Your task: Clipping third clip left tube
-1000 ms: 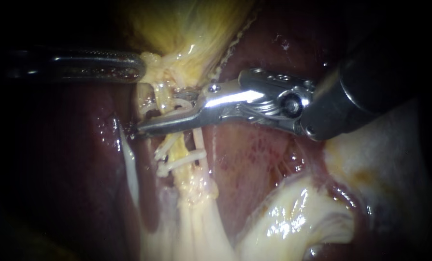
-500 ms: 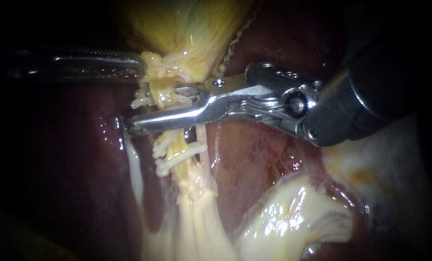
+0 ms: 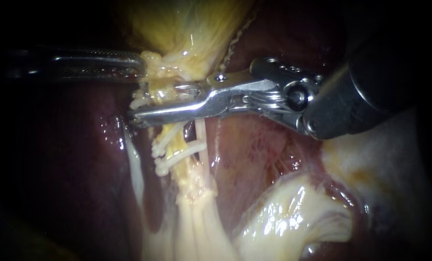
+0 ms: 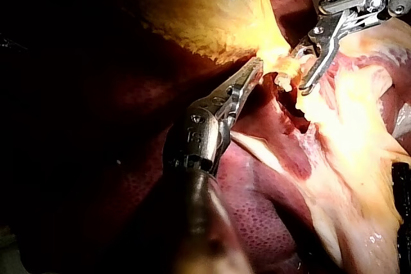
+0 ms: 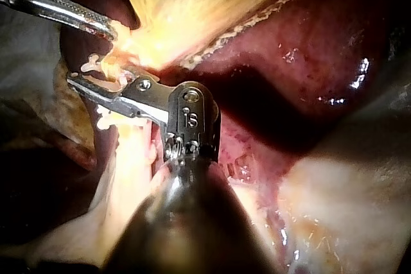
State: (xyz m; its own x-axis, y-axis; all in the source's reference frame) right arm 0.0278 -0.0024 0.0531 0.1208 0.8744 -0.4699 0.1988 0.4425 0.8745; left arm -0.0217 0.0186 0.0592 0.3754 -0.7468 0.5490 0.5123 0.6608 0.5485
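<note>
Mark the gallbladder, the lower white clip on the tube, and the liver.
Gallbladder [image 3: 187, 24], endoscope view: upper part of its yellow wall.
Lower white clip [image 3: 180, 157], endoscope view: middle of its bar.
Liver [image 3: 259, 145], endoscope view: bare red surface.

This was a surgical work site, seen close. Wet, dark red liver [image 3: 254, 159] and a yellow gallbladder [image 3: 187, 24] lay in a tight pool of light, dark all around. Two slender steel tools — the left instrument [image 3: 141, 65] and the right instrument [image 3: 158, 102] — met the tissue, and white clips [image 3: 177, 154] crossed a tube [image 3: 200, 130].
</note>
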